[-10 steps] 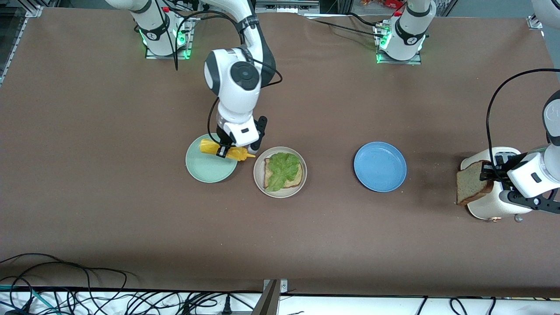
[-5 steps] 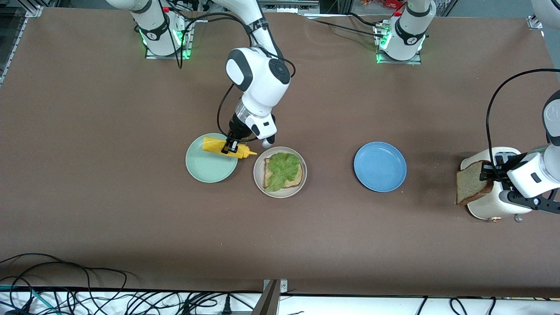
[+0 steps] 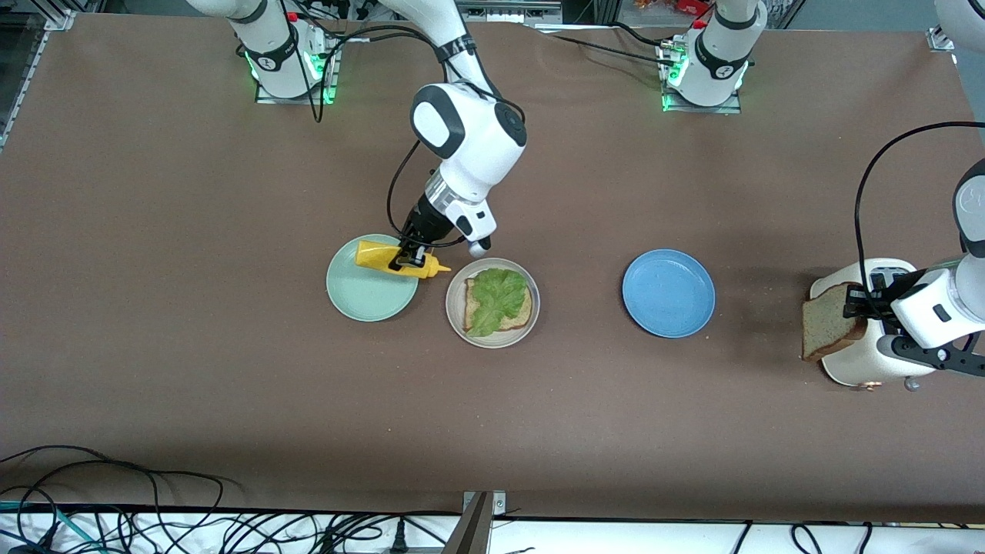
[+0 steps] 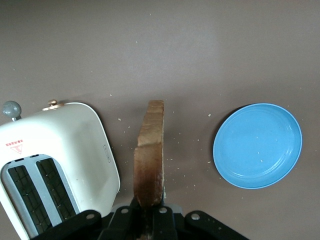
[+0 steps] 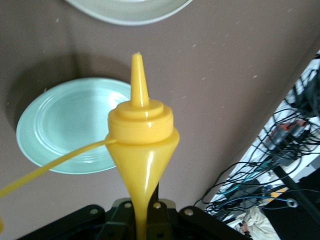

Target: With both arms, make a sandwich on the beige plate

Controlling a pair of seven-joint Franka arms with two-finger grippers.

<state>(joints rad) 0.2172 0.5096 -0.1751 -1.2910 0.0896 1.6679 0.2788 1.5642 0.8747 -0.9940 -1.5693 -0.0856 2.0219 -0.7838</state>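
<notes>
front view: right gripper [image 3: 408,258] clamps the mustard bottle [image 3: 400,261] over the mint plate's [image 3: 362,296] rim, nozzle toward the lettuce-topped bread [image 3: 498,302] on the beige plate [image 3: 455,317] just beside; left gripper [image 3: 860,302] grips a bread slice [image 3: 827,321] beside the toaster [image 3: 854,369].

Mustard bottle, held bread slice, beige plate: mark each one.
mustard bottle [image 3: 385,256]: front view, yellow body.
held bread slice [image 4: 149,160]: left wrist view, crust edge.
beige plate [image 3: 454,308]: front view, bare rim.
</notes>
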